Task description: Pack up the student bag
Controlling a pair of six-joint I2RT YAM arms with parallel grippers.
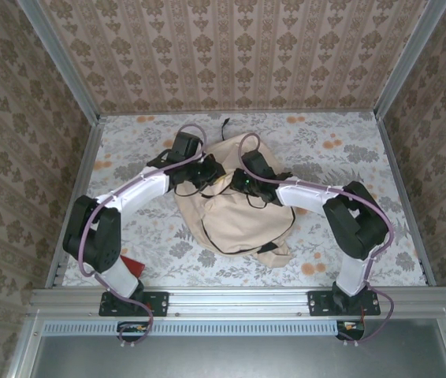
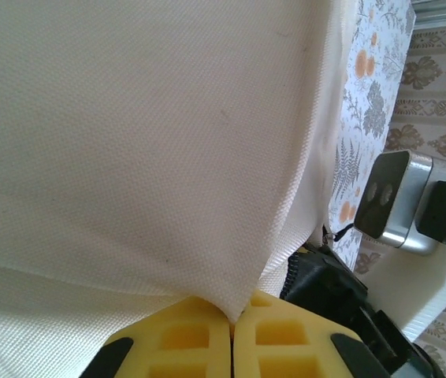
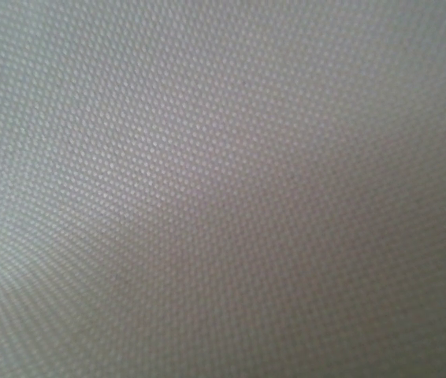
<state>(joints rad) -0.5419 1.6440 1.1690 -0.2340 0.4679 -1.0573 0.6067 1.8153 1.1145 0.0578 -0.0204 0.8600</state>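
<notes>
Now, student bag (image 1: 239, 224): slumped at the centre of the floral table (image 1: 333, 161).
left gripper (image 2: 232, 316): closed, pinching a fold of bag fabric.
right gripper (image 1: 237, 181): at the bag's top; grip unclear.

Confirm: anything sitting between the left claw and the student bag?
Nothing visible. The left claw is shut on a fold of the student bag, with the cream fabric pinched right at its tips.

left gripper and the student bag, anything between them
Nothing. In the left wrist view the yellow fingers of the left gripper pinch a fold of the student bag directly, with no gap.
</notes>
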